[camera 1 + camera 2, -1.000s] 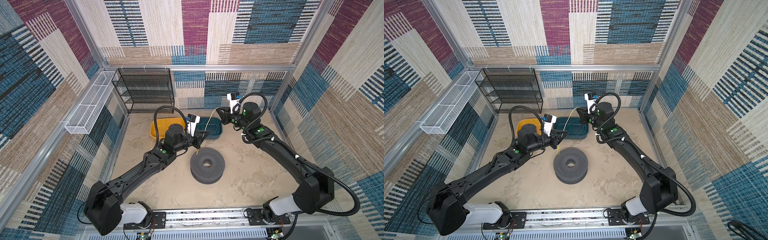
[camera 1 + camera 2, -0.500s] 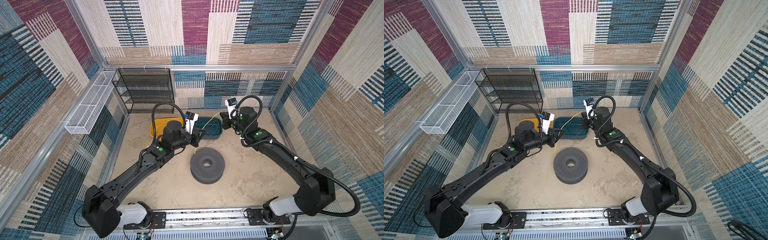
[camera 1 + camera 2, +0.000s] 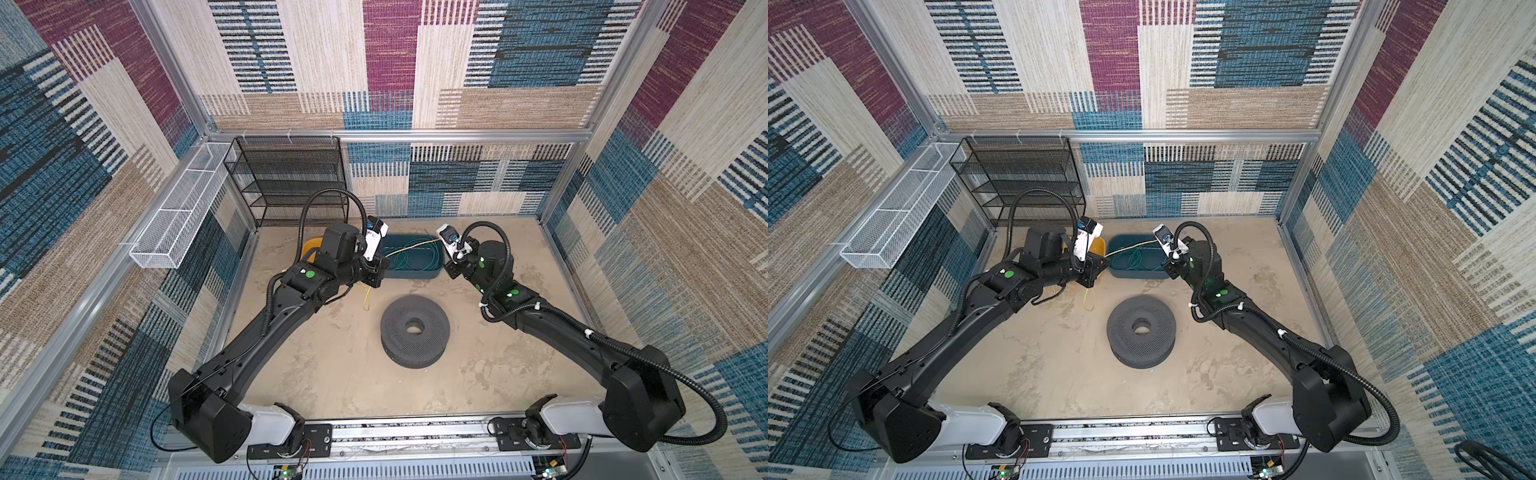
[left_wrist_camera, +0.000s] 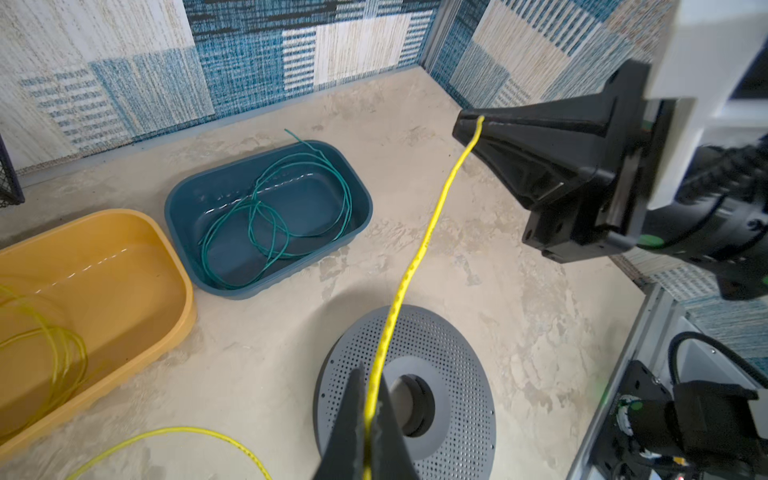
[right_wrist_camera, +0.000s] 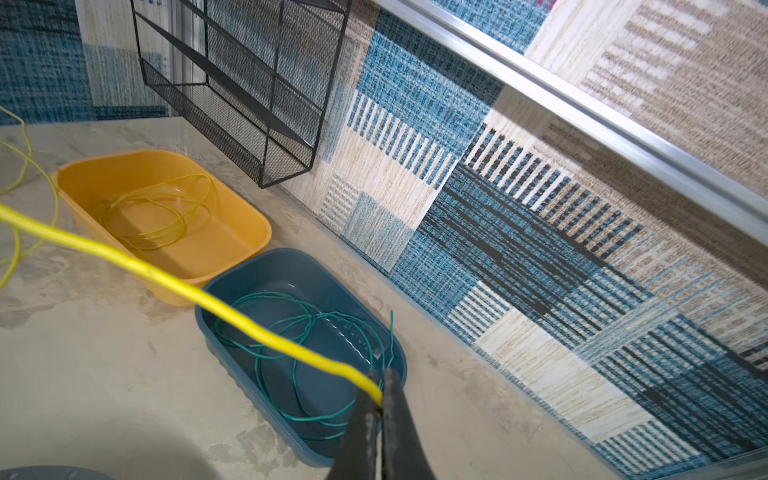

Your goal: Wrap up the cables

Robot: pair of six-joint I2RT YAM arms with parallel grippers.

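Nearest is the grey perforated spool (image 3: pixel 414 330), lying flat on the floor with no cable seen on it. Just beyond it and raised, the left gripper (image 4: pixel 368 409) is pinched tight on the yellow cable (image 4: pixel 428 232). The right gripper (image 5: pixel 380 405), farther off and to the right, is likewise clamped on that cable's end. The stretch between them hangs nearly straight, its long axis running left to right, passing over the blue tub (image 4: pixel 257 291). A slack tail drops from the left gripper to the floor left of the spool. The spool thus lies on the near side of the held stretch, and the left arm looks nearer to it. Wrapping probably means bringing that line nearward and down to the hub. Beyond, the teal cable (image 4: pixel 274 208) lies coiled in the blue tub, with yellow coils (image 5: pixel 153 216) in the yellow tub (image 5: pixel 232 241) to its left
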